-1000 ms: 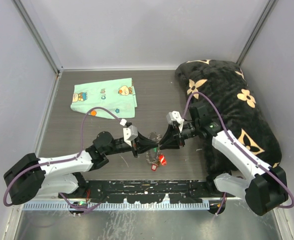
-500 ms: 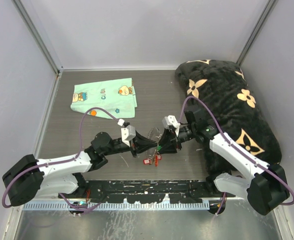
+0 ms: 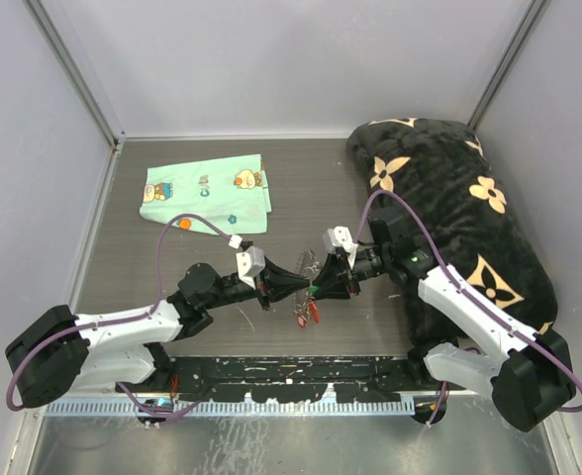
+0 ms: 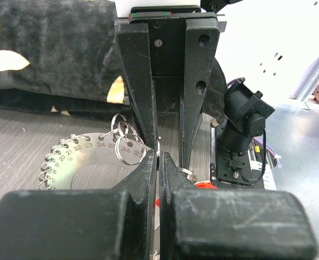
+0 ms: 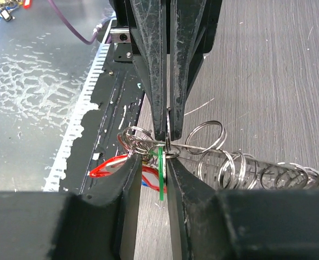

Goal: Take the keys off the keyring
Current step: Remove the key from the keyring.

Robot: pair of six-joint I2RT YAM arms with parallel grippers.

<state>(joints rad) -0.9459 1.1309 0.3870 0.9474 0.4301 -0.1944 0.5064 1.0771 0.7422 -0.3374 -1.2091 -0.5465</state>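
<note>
Task judged early. Keyring (image 4: 89,162) wire pinched by left pincer (image 4: 158,158), pressed together. Right pincer (image 5: 155,162) set tip to tip opposite, narrowly parted around green key (image 5: 160,176); grip cannot be told. Red and other keys (image 5: 116,167) seen hung just below tips, unremoved.

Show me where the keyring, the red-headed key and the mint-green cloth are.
keyring (image 4: 64,162): left wrist view, on its flat numbered plate.
red-headed key (image 5: 109,168): right wrist view, on the red head.
mint-green cloth (image 3: 207,195): top external view, on its middle.
</note>
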